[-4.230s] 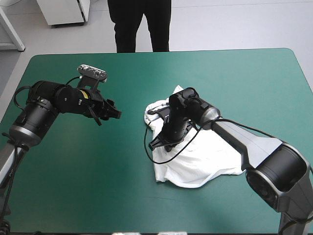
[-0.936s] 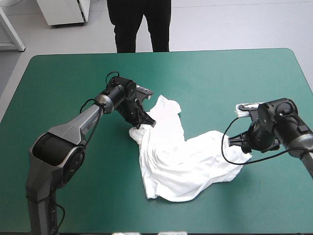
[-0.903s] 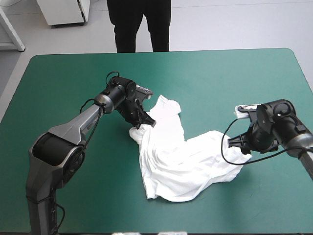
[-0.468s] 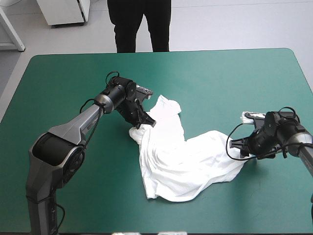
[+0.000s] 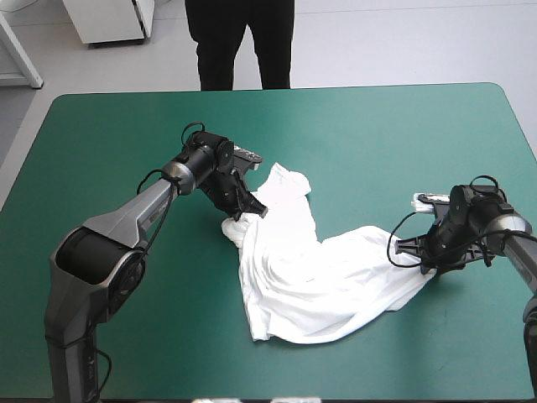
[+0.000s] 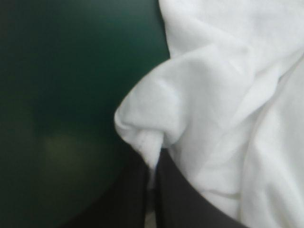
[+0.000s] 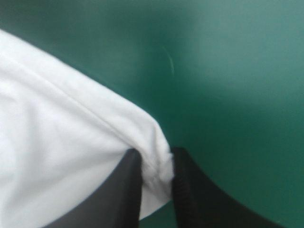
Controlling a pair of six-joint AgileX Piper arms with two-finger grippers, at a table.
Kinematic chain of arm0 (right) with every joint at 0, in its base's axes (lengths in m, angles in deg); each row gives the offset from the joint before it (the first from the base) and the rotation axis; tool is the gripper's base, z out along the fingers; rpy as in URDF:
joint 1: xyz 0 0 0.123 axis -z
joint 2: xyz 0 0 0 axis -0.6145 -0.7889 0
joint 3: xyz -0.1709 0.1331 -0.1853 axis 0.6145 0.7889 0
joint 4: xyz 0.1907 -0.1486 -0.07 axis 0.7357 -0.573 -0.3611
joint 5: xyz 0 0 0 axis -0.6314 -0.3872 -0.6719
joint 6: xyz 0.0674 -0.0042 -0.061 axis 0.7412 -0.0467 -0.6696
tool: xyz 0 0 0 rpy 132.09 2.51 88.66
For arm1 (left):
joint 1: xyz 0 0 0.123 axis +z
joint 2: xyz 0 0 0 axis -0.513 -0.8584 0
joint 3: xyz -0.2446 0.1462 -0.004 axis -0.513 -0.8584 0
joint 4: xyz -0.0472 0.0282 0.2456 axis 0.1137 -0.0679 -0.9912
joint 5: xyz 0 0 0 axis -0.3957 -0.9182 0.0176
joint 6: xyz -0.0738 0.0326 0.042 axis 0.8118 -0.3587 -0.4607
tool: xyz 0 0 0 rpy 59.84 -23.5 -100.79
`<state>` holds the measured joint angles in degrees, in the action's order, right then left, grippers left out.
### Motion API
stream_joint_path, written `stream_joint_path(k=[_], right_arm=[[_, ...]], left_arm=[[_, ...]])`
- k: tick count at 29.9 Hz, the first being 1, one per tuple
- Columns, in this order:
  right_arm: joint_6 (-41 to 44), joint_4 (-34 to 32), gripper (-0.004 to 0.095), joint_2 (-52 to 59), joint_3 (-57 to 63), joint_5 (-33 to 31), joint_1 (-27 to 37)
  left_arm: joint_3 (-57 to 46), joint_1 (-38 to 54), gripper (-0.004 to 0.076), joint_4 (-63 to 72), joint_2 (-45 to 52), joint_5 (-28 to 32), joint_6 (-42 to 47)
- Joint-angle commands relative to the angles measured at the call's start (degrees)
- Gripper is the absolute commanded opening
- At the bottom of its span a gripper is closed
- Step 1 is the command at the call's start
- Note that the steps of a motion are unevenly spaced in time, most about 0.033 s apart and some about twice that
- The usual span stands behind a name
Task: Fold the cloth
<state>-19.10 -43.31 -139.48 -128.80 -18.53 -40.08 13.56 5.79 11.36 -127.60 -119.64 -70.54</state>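
A white T-shirt [image 5: 310, 269] lies rumpled and partly spread on the teal-green cover [image 5: 117, 126] of a table, around the middle and reaching toward the right side. It touches the cover along most of its length and is drawn out between two robot grippers.

The left gripper [image 5: 244, 213] sits at the far left corner of the T-shirt, just left of the table's middle. A small knot of cloth bunches up at its tip. In the left wrist view, the two black fingers [image 6: 130, 199] of the left gripper [image 6: 153, 162] are pressed almost together, pinching a narrow fold of the T-shirt [image 6: 228, 95]. A puffed ridge of fabric rises just ahead of them. On one side of the gripper is bare teal-green cover [image 6: 57, 85]; on the other, white cloth fills the view.

The right gripper [image 5: 424, 260] is low over the table near its right edge, at the T-shirt's right-hand corner. In the right wrist view, the black fingers [image 7: 121, 190] of the right gripper [image 7: 156, 164] are closing on the hem of the T-shirt [image 7: 61, 142], with a thin strip of white showing between them. Ahead of the gripper and to one side lies bare teal-green cover [image 7: 228, 71].

From the left gripper the cloth widens toward the near edge, then tapers to a point at the right gripper.
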Motion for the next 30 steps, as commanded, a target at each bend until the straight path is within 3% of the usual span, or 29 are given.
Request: stream_joint_path(k=[1, 13, 22, 30], right_arm=[[-0.8, 3.73, -0.0008, -2.52, 3.18, 3.81, -1.21], [-1.24, 3.82, -0.0017, 7.68, -1.63, 0.19, -1.45], [-1.49, 4.42, -0.0017, 18.49, -13.62, -6.28, -1.45], [-2.16, 4.57, -0.0017, 21.45, -29.45, -12.16, -1.45]], left_arm=[[0.46, 0.02, -0.001, -2.4, 0.98, 1.59, -0.3], [0.55, 0.13, -0.001, -1.59, 5.81, 1.57, -0.34], [0.55, 0.13, -0.001, -2.45, 19.26, 0.98, 0.52], [2.12, 0.13, -0.001, -2.7, 32.49, 1.6, 0.96]])
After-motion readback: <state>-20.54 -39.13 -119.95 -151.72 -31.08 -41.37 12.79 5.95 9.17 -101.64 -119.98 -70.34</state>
